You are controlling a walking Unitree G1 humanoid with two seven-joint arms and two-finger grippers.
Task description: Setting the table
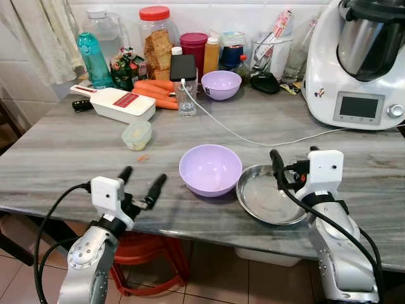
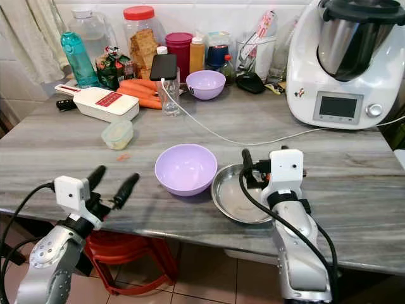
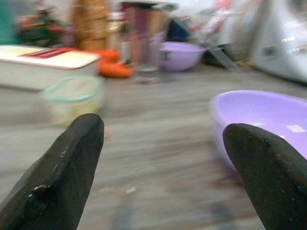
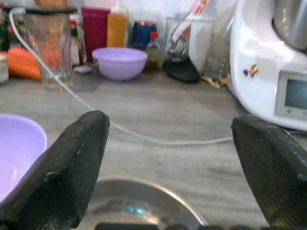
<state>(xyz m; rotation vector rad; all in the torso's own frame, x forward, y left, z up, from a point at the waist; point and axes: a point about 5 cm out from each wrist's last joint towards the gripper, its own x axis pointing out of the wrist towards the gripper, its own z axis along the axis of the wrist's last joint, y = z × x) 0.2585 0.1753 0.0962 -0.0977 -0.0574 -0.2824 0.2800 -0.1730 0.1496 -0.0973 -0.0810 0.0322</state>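
**Bowl + plate at table front, both grippers spread wide, nothing held**

Containers: large lilac bowl is seen upright and empty near the front edge of the grey table. Steel plate lies just beside it on the robot's right, rims touching or nearly so; also empty. A 2nd, smaller lilac bowl is noted at the back, empty, near a clear glass w/ a white cable run past it. Small lidded tub sits mid-table, contents not made out. Carrots and a white slicer lie at back left.

Position: left gripper is held at the front edge, apart from the large bowl, which lies to its right. Right gripper is placed over the plate's right part.

Grippers: left fingers spread wide, nothing between. Right fingers spread wide per wrist view, nothing gripped; no contact w/ plate.
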